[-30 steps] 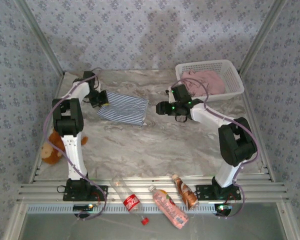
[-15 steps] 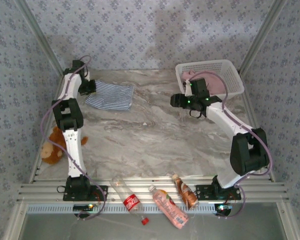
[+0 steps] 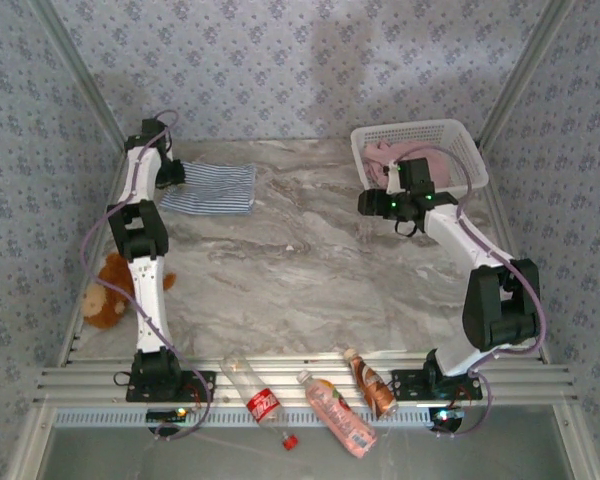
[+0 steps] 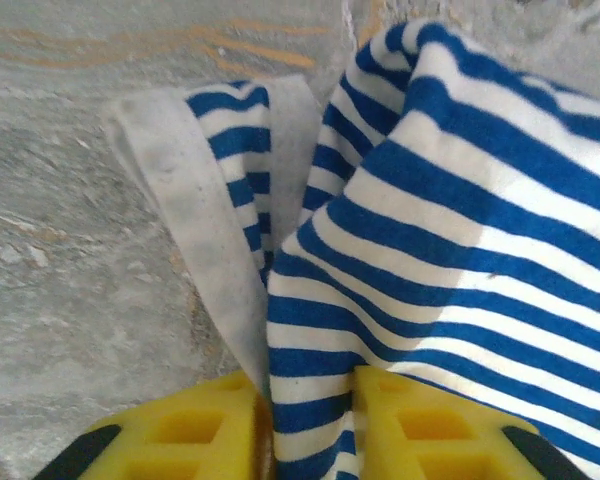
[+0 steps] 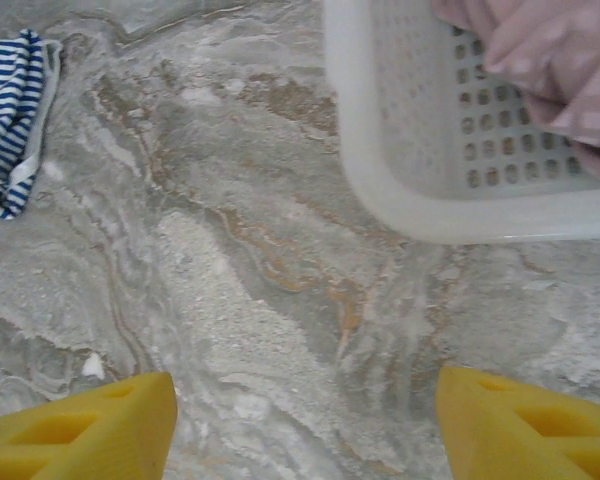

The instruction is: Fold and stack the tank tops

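1. A marbled grey bench [image 3: 310, 260] stands between blue patterned walls [image 3: 280, 70] and carries a white lattice basket [image 3: 468, 150].
2. The pink tank top [image 3: 425, 160] lies bunched inside the basket.
3. The striped tank top [image 3: 215, 188] lies folded flat, well to the basket's left.
4. The left tool [image 4: 310, 440] straddles a fold of the striped cloth with its fingers slightly apart; whether it grips cannot be told.
5. The right tool [image 5: 305, 410] hovers just beside the basket's near corner, wide open and empty.
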`<state>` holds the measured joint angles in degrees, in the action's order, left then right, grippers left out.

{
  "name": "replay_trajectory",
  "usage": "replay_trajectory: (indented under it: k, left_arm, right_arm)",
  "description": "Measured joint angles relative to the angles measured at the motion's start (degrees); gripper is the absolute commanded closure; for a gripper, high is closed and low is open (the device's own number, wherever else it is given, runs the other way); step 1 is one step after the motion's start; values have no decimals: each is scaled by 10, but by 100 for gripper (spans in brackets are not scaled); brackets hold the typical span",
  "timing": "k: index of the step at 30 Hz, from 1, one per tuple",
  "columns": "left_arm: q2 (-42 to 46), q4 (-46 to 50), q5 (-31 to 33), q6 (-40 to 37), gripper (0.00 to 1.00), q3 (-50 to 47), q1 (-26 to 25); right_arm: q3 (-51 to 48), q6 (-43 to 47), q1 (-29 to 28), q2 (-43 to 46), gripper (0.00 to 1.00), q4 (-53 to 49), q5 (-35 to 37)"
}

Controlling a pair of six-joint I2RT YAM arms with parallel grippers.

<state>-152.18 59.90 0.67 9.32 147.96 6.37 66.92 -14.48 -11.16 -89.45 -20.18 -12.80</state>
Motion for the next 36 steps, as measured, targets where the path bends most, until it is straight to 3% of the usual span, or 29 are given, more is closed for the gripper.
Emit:
replay_trajectory:
  k: [3,9,15,18,29,31,32,36]
  left_arm:
    - [0,-1,23,1,54,15,0]
    - [3,1,73,8,42,19,0]
    - [59,21,58,7,38,18,-3]
    - [125,25,40,7,37,-11,-14]
    - [446,-108,-78,80,34,-430,-109]
    - [480,-142,-107,105,33,-506,-121]
    - [494,-165,-123,118,22,-543,-127]
    - [529,-242,-178,177,21,-657,-153]
  right_arm:
    - [16,13,19,0,27,-8,3]
    - [74,43,59,-23,25,-12,13]
    - [147,65,95,-95,22,-15,35]
    - [194,63,106,-148,14,-23,45]
    - [398,22,117,-340,13,-123,94]
    - [424,20,117,-364,14,-143,100]
    - [439,19,117,-379,15,-156,101]
    - [471,17,116,-421,21,-182,99]
